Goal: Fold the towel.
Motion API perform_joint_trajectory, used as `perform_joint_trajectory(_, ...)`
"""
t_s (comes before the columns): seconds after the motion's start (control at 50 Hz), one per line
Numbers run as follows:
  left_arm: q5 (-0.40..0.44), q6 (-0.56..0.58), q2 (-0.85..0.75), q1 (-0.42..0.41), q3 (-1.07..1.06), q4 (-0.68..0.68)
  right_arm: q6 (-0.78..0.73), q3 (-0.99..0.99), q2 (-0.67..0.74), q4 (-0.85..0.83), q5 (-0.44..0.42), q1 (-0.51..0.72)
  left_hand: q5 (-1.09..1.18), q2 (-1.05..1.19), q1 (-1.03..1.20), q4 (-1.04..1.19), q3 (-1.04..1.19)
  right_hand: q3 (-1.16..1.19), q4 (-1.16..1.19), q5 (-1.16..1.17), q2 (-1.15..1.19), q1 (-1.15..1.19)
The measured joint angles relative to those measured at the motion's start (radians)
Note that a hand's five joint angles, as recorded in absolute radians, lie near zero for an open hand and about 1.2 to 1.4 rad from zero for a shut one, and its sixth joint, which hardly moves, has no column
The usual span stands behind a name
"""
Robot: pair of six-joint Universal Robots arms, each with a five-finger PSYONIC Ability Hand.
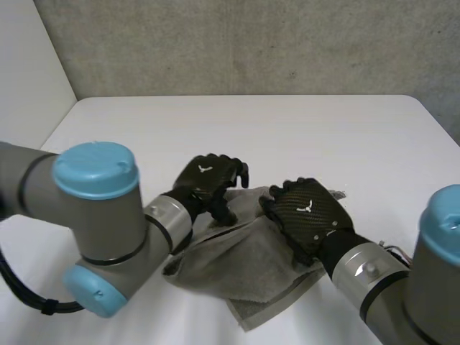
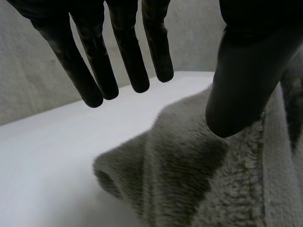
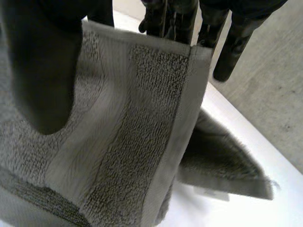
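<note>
Lying crumpled on the white counter point(image 1: 287, 129), the grey terry towel point(image 1: 244, 266) sits under both hands. The right hand point(image 1: 309, 208) bends down over it, thumb and fingers pinching its raised banded edge. The left hand point(image 1: 208, 176) arches over the towel's left side with its fingers bent downward, thumb touching the pile.

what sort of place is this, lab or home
Likely a robotics lab: a bare white table, a plain concrete wall behind it, and a robot's left arm and right arm at a towel.
</note>
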Motion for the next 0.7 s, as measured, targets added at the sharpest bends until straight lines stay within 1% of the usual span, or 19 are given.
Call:
perform_joint_trajectory(0.02,-0.001,0.000,-0.011,-0.005,0.011,-0.006,0.000,0.004,0.009,-0.011,0.001,-0.001,0.000,0.000,0.000,0.000,0.000,0.057,0.056,0.070,0.058,0.054)
perform_joint_trajectory(0.04,-0.002,0.000,-0.029,-0.015,0.031,-0.020,0.001,0.015,0.024,-0.032,0.002,-0.003,0.000,0.000,0.000,0.000,0.000,0.215,0.213,0.209,0.223,0.212)
perform_joint_trajectory(0.06,-0.003,-0.001,-0.037,-0.019,0.040,-0.026,0.002,0.021,0.032,-0.046,0.003,-0.006,0.000,0.000,0.000,0.000,0.000,0.311,0.307,0.321,0.322,0.328)
perform_joint_trajectory(0.1,-0.006,-0.001,-0.059,-0.032,0.067,-0.046,0.002,0.044,0.046,-0.079,0.004,-0.020,0.001,0.000,0.000,0.000,0.000,0.670,0.666,0.676,0.695,0.670)
perform_joint_trajectory(0.14,-0.008,-0.001,-0.070,-0.039,0.082,-0.055,0.003,0.059,0.049,-0.096,0.003,-0.031,0.000,0.000,0.000,0.000,0.000,0.817,0.815,0.823,0.839,0.827)
perform_joint_trajectory(0.16,-0.010,-0.001,-0.078,-0.043,0.092,-0.062,0.003,0.069,0.049,-0.107,0.003,-0.038,0.000,0.000,0.000,0.000,0.000,0.817,0.815,0.823,0.839,0.827)
perform_joint_trajectory(0.18,-0.012,0.000,-0.089,-0.052,0.110,-0.070,0.003,0.088,0.045,-0.124,0.001,-0.051,0.003,0.001,0.001,0.000,0.001,0.909,0.917,0.928,0.912,0.918)
perform_joint_trajectory(0.3,-0.045,0.016,-0.139,-0.071,0.185,-0.082,-0.002,0.156,-0.015,-0.155,-0.013,-0.085,0.040,0.025,0.035,0.022,0.034,0.909,0.919,0.928,0.912,0.918)
perform_joint_trajectory(0.46,-0.177,0.118,-0.257,-0.081,0.349,-0.082,-0.045,0.238,-0.115,-0.135,-0.079,-0.126,0.099,0.102,0.110,0.096,0.110,0.911,0.919,0.928,0.912,0.918)
perform_joint_trajectory(0.48,-0.195,0.139,-0.281,-0.082,0.378,-0.084,-0.054,0.249,-0.130,-0.127,-0.094,-0.139,0.181,0.187,0.194,0.189,0.202,0.911,0.919,0.928,0.912,0.918)
perform_joint_trajectory(0.52,-0.208,0.157,-0.304,-0.082,0.403,-0.087,-0.064,0.261,-0.142,-0.117,-0.107,-0.155,0.294,0.296,0.303,0.296,0.307,0.911,0.919,0.928,0.912,0.918)
perform_joint_trajectory(0.54,-0.213,0.166,-0.317,-0.083,0.416,-0.089,-0.068,0.266,-0.148,-0.112,-0.113,-0.163,0.401,0.405,0.412,0.405,0.415,0.911,0.919,0.928,0.912,0.918)
perform_joint_trajectory(0.56,-0.216,0.172,-0.327,-0.083,0.425,-0.092,-0.073,0.271,-0.152,-0.106,-0.119,-0.174,0.537,0.556,0.565,0.541,0.569,0.911,0.919,0.928,0.912,0.918)
perform_joint_trajectory(0.6,-0.218,0.179,-0.340,-0.084,0.434,-0.098,-0.084,0.276,-0.156,-0.100,-0.129,-0.194,0.710,0.722,0.695,0.724,0.739,0.911,0.919,0.928,0.912,0.919)
perform_joint_trajectory(0.7,-0.214,0.182,-0.351,-0.088,0.440,-0.115,-0.112,0.275,-0.156,-0.091,-0.156,-0.250,0.727,0.753,0.695,0.751,0.786,0.911,0.919,0.928,0.912,0.921)
